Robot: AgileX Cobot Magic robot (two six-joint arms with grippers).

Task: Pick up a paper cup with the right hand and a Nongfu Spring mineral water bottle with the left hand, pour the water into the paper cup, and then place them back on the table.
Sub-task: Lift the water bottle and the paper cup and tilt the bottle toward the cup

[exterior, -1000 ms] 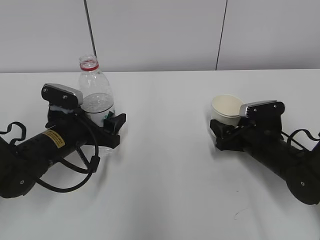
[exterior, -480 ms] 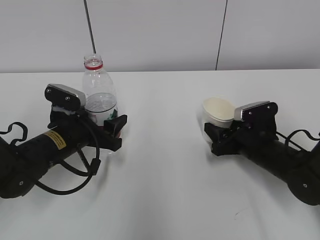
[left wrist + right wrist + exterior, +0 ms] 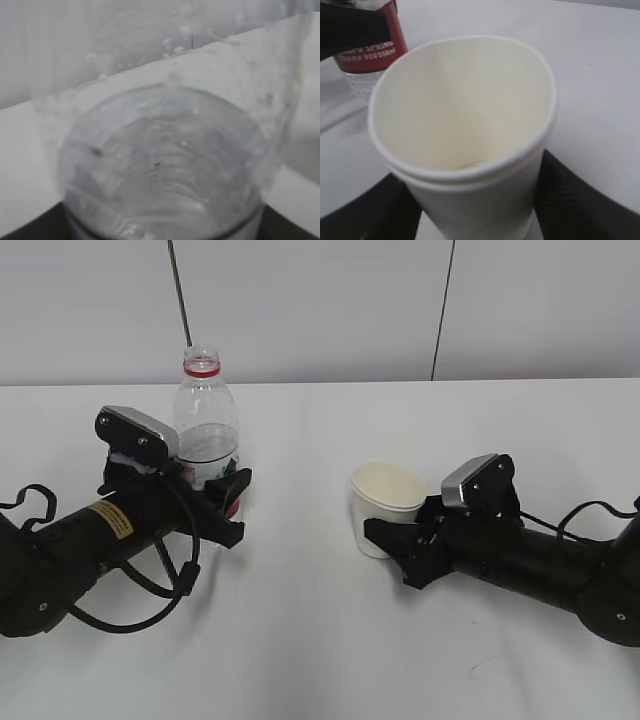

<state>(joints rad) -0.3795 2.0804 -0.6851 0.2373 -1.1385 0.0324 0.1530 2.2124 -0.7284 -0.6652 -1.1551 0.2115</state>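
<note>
Your left gripper [image 3: 218, 502] is clamped on the lower body of the water bottle [image 3: 206, 420], which stands upright on the left side of the white table [image 3: 320, 640]. The bottle has no cap; its red neck ring shows at the top, and the red label sits just behind the gripper's fingers. In your left wrist view the clear bottle [image 3: 165, 150] fills nearly the whole picture, with water [image 3: 160, 185] in its lower part and droplets clinging to the wall above it.

Your right gripper [image 3: 395, 540] is closed around the paper cup [image 3: 385, 505], gripping it low on its sides. The cup sits near the middle of the table, tilted a little with its mouth leaning away from the bottle; you cannot tell whether its base touches the tabletop. In your right wrist view the cup [image 3: 465, 130] looks empty, its rim squeezed into a slight oval, and the dark fingers [image 3: 580, 200] press on either side. The red label of the bottle [image 3: 367, 47] shows at the upper left, right next to the cup's rim
</note>
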